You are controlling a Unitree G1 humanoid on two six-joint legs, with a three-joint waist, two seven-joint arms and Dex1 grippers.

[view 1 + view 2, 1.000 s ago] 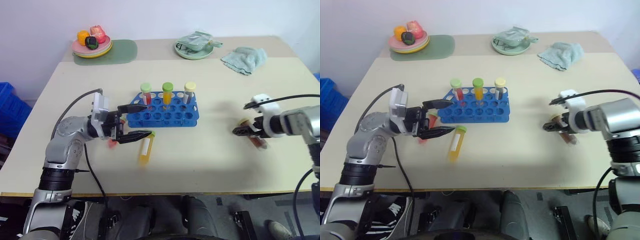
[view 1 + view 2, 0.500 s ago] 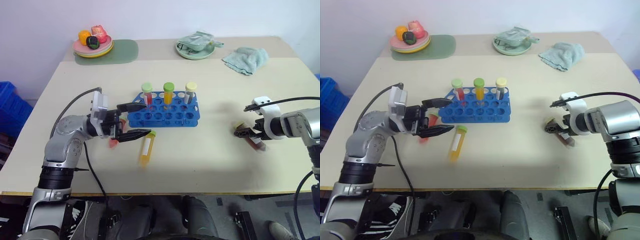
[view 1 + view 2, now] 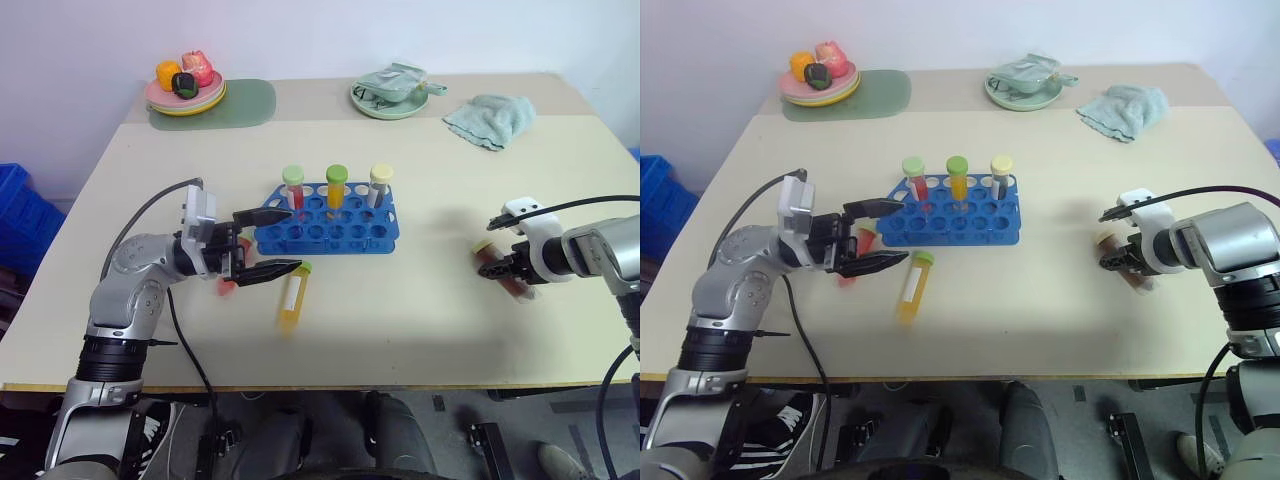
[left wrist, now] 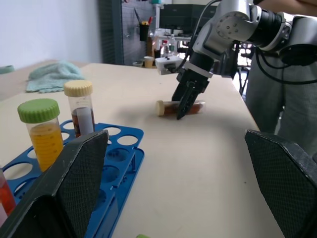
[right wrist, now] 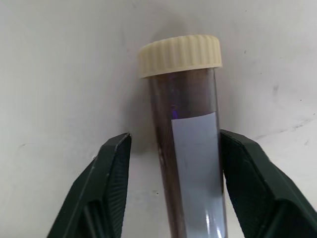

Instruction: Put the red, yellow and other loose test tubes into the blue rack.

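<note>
Right end effector (image 5: pixel 171 193) narrowed around brown tube (image 5: pixel 185 129); left end effector (image 3: pixel 270 243) unchanged.

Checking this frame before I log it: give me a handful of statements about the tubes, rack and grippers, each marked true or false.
1. Three capped tubes stand upright in the blue rack. True.
2. The right gripper straddles a brown tube with a cream cap lying on the table. True; one finger sits on each side, with a gap showing on one side.
3. The yellow tube is already in the rack. False; it lies on the table in front of the rack.
4. The left gripper is shut on the red tube. False; its jaws are wide open and empty, and the red tube lies on the table beneath it.
5. The teal cloth covers the rack. False; it lies at the far right of the table.
</note>
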